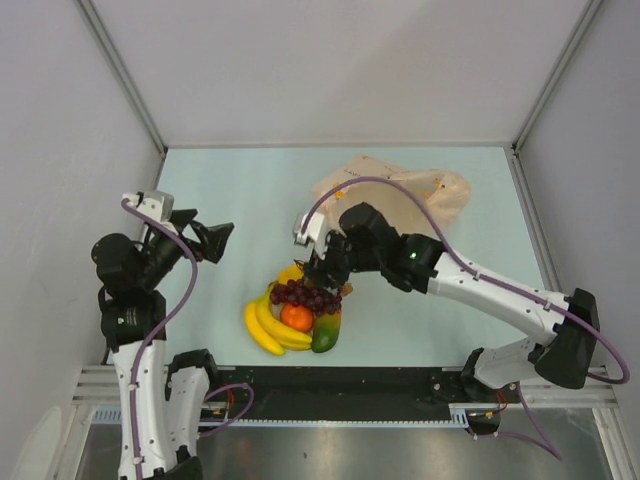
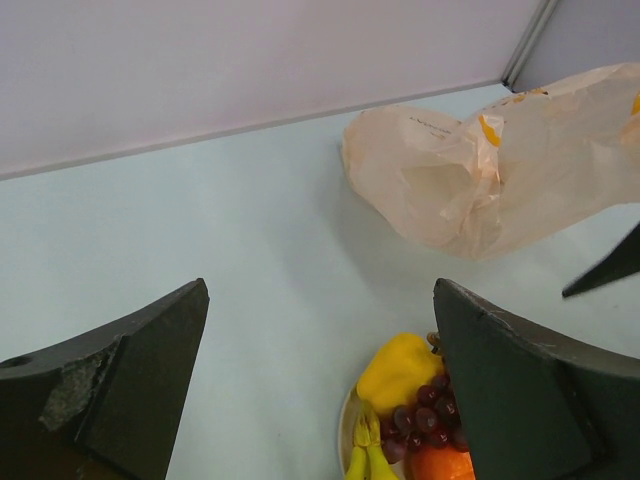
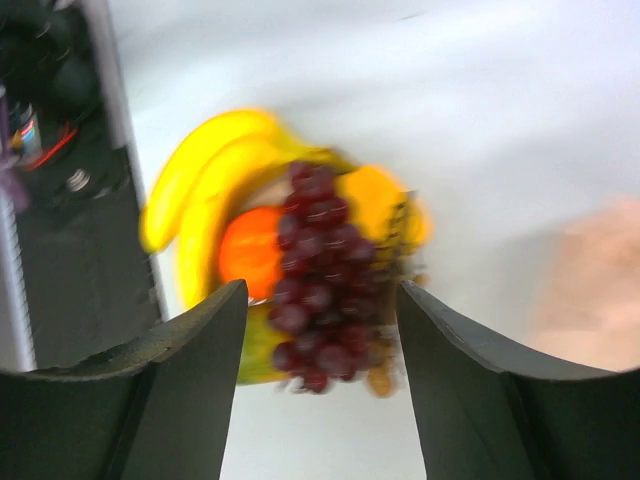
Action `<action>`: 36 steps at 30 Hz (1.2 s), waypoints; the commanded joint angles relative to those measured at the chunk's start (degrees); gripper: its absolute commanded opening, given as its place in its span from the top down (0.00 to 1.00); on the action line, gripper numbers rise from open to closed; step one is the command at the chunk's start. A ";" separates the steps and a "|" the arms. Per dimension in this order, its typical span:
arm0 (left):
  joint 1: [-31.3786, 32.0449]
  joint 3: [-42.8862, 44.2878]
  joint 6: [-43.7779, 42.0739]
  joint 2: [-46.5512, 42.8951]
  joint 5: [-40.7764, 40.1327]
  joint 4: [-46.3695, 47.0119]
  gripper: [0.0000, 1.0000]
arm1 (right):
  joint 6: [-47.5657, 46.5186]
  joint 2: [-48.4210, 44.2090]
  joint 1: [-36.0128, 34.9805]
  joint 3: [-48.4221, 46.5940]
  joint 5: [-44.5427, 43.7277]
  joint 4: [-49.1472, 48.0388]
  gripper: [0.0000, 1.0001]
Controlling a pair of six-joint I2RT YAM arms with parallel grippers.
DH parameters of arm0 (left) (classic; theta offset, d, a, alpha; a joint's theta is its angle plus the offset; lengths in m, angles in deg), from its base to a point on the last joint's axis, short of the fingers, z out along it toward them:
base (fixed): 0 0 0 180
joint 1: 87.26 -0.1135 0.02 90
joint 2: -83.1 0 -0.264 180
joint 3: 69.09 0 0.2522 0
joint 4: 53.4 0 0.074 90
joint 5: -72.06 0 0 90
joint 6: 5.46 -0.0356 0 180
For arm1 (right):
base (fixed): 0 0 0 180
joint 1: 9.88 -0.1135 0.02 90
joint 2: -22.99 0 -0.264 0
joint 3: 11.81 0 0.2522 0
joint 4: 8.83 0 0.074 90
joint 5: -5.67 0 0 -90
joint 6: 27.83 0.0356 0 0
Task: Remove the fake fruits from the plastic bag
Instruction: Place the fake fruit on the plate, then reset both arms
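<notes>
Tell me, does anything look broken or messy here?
One small thing: a finger of the left pincer has a rough, chipped grey patch. The plastic bag lies crumpled, and the fake fruits sit heaped together, with nothing spilled.

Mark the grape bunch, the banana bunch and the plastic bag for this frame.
grape bunch (image 1: pixel 305 296), top external view, middle of the dark red cluster.
banana bunch (image 1: pixel 261 330), top external view, curve of the outer banana.
plastic bag (image 2: pixel 450 185), left wrist view, crumpled middle of the bag.
</notes>
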 commanded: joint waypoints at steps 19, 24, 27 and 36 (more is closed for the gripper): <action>12.02 18.79 -13.77 25.72 -2.43 -7.57 0.02 | 1.36 -0.09 30.72 4.41 -3.71 11.00 0.74; 15.10 20.11 -20.90 30.82 -6.13 -9.16 0.00 | 2.93 6.59 47.04 4.16 -2.93 8.20 0.76; 15.28 20.55 -20.03 33.72 -6.39 -8.11 0.00 | 3.99 7.92 55.32 2.67 -1.61 6.00 0.78; 17.48 19.50 -21.35 36.09 -16.84 -7.15 0.00 | 2.05 -11.30 55.19 6.59 26.95 9.80 0.01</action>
